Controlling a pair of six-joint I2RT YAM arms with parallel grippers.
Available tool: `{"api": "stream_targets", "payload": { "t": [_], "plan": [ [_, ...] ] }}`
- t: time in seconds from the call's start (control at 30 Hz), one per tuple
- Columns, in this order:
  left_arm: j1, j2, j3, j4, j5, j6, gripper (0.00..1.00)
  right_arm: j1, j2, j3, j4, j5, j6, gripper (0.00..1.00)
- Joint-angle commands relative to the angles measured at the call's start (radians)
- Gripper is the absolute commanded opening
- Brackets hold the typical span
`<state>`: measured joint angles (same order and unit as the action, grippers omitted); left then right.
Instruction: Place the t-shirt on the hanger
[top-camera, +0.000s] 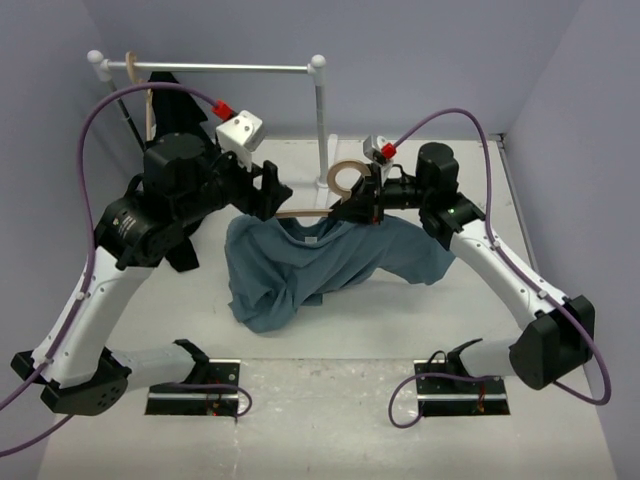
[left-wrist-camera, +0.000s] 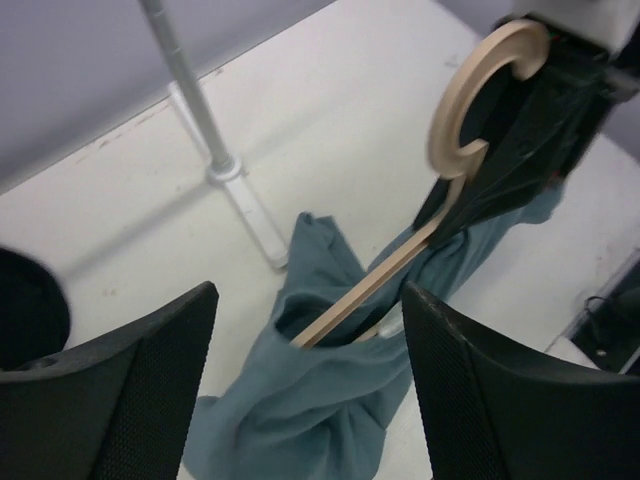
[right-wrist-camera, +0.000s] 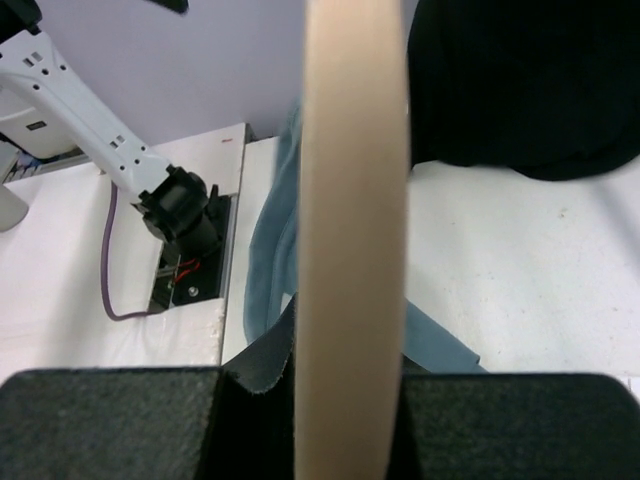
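right gripper (top-camera: 352, 208) pinching hanger (left-wrist-camera: 370, 288) under its hook | left gripper (top-camera: 278, 195) hovering opposite, jaws spread | hanger arm lying inside t-shirt (top-camera: 300, 270)

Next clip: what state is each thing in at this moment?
t-shirt: bunched, lower part on the table, one hanger arm inside its neck opening.
hanger: held tilted, hook up, only partly threaded.
left gripper: open, empty.
right gripper: shut on the hanger.
black garment: hanging on the rack.
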<state>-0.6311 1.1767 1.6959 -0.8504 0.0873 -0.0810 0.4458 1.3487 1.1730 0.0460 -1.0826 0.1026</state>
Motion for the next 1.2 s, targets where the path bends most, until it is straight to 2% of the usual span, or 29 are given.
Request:
{"api": "stream_targets", "payload": {
  "t": [0.0,0.23,0.37,0.47,0.53,0.6,0.67,0.93,1.03,1.17],
  "plan": [
    [-0.005,0.051,0.088,0.202,0.317,0.032,0.71,0.002,-0.037,0.052,0.003,-0.058,-0.036,0.0],
    [-0.002,0.2,0.159,0.265,0.59,0.03,0.59,-0.011,-0.05,0.052,-0.019,-0.113,-0.06,0.0],
    [-0.002,0.239,0.159,0.28,0.663,0.027,0.57,-0.01,-0.048,0.074,-0.1,-0.155,-0.144,0.0],
    [-0.002,0.247,0.125,0.325,0.731,0.017,0.52,-0.012,-0.047,0.084,-0.12,-0.174,-0.155,0.0],
    [-0.004,0.257,0.11,0.331,0.735,0.009,0.34,-0.01,-0.044,0.089,-0.126,-0.183,-0.159,0.0],
    [-0.003,0.259,0.1,0.348,0.74,0.002,0.21,-0.011,-0.035,0.103,-0.153,-0.206,-0.169,0.0],
    [-0.002,0.259,0.096,0.356,0.743,0.001,0.01,-0.011,-0.03,0.113,-0.174,-0.217,-0.185,0.0],
    [0.01,0.242,0.067,0.352,0.653,-0.011,0.0,-0.012,-0.033,0.12,-0.193,-0.195,-0.194,0.01],
    [0.011,0.216,0.032,0.351,0.59,-0.016,0.0,-0.017,-0.029,0.122,-0.196,-0.146,-0.167,0.26],
    [0.015,0.162,-0.013,0.337,0.52,-0.012,0.0,-0.057,-0.012,0.126,-0.195,-0.138,-0.083,0.44]
  ]
}}
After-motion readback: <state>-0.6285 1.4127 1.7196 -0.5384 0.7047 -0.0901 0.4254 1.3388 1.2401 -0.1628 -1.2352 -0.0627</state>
